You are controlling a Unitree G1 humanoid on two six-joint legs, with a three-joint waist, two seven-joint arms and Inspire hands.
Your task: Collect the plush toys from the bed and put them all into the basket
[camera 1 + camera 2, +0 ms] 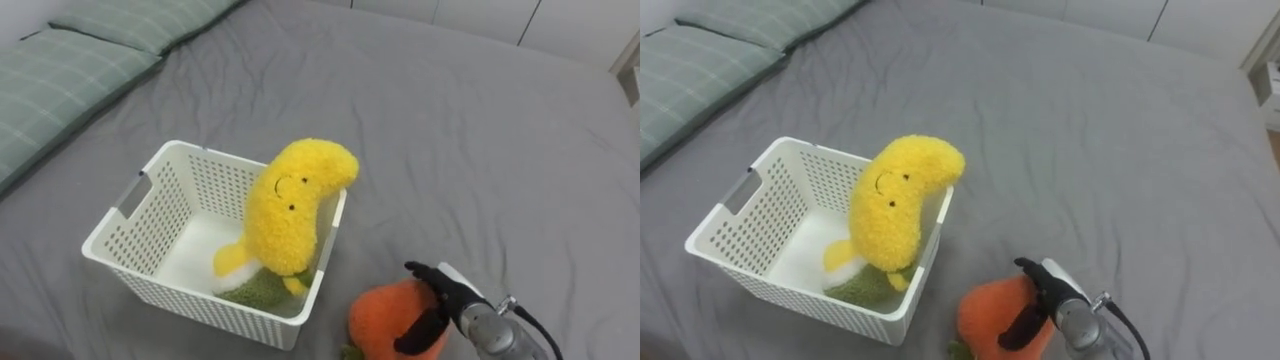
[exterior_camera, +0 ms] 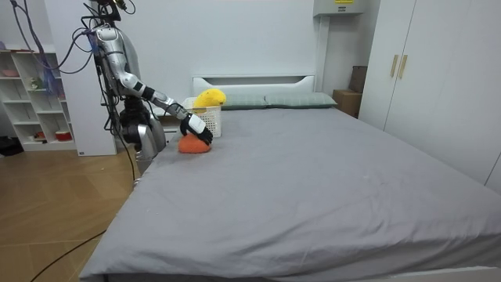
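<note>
Left eye view: a white perforated plastic basket (image 1: pixel 120 215) sits on the grey bed sheet (image 1: pixel 450 130). A yellow banana-shaped plush toy (image 1: pixel 285 215) stands inside it, leaning on its right wall. Just beside the basket's near right corner lies a round orange plush toy (image 1: pixel 385 320), with the right hand (image 1: pixel 435 295) open over it. Green checked pillows (image 1: pixel 60 80) lie at the far left corner.

Right eye view: fingers over the orange toy, thumb lower.

Room view: the robot stands at the bed's side near the white headboard (image 2: pixel 254 81), with a white wardrobe (image 2: pixel 407 70), a shelf (image 2: pixel 31 94) and a wooden floor (image 2: pixel 55 204).
</note>
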